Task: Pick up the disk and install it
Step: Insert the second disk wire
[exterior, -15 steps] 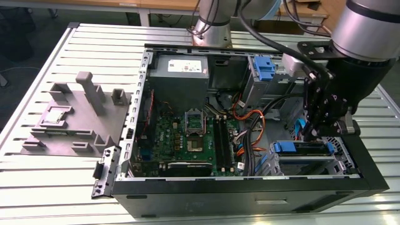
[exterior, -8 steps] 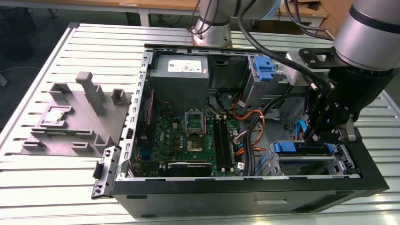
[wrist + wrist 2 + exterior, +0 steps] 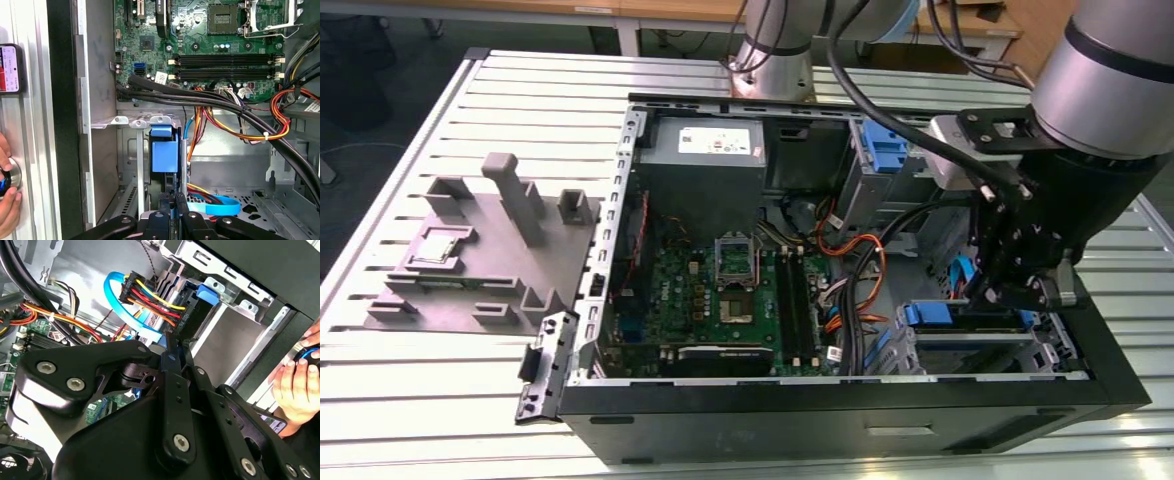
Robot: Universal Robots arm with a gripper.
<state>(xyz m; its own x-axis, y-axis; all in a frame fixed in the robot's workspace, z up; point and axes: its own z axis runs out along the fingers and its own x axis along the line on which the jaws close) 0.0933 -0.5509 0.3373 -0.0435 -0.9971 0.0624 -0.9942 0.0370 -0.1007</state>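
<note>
Since the claw [image 3: 172, 212] reaches down into the computer case [image 3: 854, 425], its fingers closed together against the blue-framed disk [image 3: 165, 155] upright in the drive bay [image 3: 135, 122], installation looks nearly done, though whether the disk is still gripped I cannot tell

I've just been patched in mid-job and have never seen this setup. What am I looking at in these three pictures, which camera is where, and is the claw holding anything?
The exterior view takes in the whole scene: one robot arm reaches into an open computer case lying on a slatted metal table. A grey fixture lies beside the case, on the exterior view's left. The two wrist views come from cameras riding on the arm and look past its claw into the case. The claw is right at the disk, seen edge-on by its blue frame, in the drive cage. I cannot tell whether it grips it. A person's hand is beside the case.
</note>
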